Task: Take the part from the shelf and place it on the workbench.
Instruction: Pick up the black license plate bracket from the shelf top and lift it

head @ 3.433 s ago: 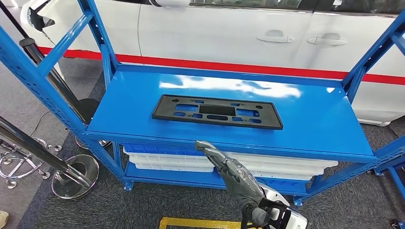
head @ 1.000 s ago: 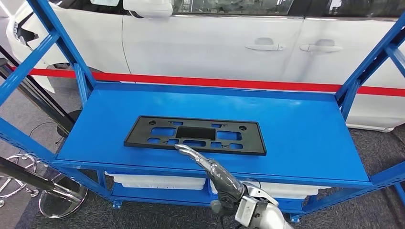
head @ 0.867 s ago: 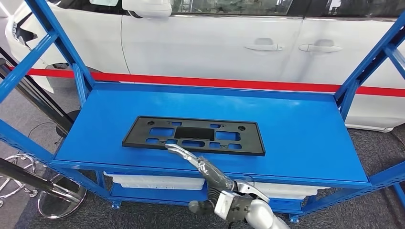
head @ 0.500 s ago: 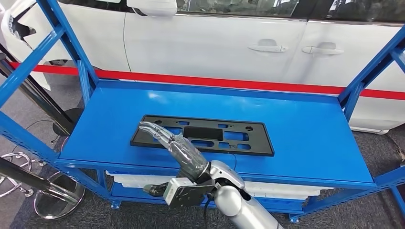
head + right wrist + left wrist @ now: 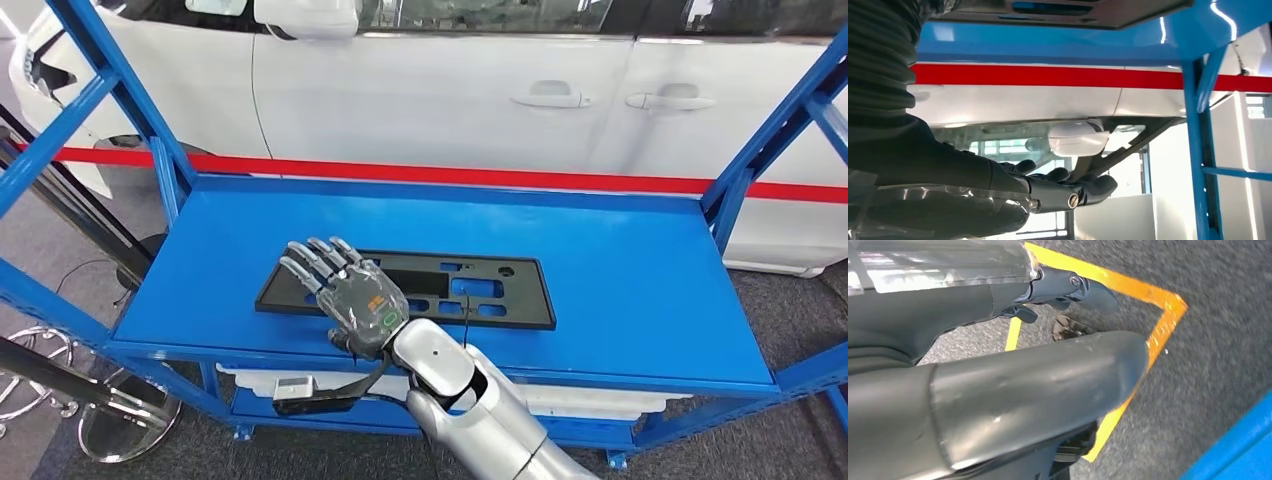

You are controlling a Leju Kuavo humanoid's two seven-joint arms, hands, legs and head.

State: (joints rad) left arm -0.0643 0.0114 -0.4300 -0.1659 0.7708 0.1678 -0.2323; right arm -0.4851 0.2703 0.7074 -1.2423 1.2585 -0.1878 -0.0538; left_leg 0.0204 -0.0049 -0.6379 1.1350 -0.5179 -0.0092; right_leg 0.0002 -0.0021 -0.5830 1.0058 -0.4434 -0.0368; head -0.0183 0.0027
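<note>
- R hand [image 5: 352, 292]: palm down, fingers apart, holding nothing, over the plate's left end.
- L hand [image 5: 998, 405]: hangs over floor w/ yellow tape [image 5: 1143, 330]; grip can't be told.
- Black plate [image 5: 470, 295]: flat on blue shelf [image 5: 640, 290], mid-deck.
- Behind shelf: white car [image 5: 480, 100].

a white car [image 5: 470, 90] stands behind the rack, side-on, with two door handles [image 5: 548, 100] and a side mirror [image 5: 305, 15] in view. a red band [image 5: 480, 177] runs along its lower body. white trays [image 5: 330, 380] sit on the lower level. chrome stanchion bases [image 5: 125, 420] rest on grey carpet [image 5: 80, 250]. yellow floor tape [image 5: 1153, 335] marks the carpet in the left wrist view.
</note>
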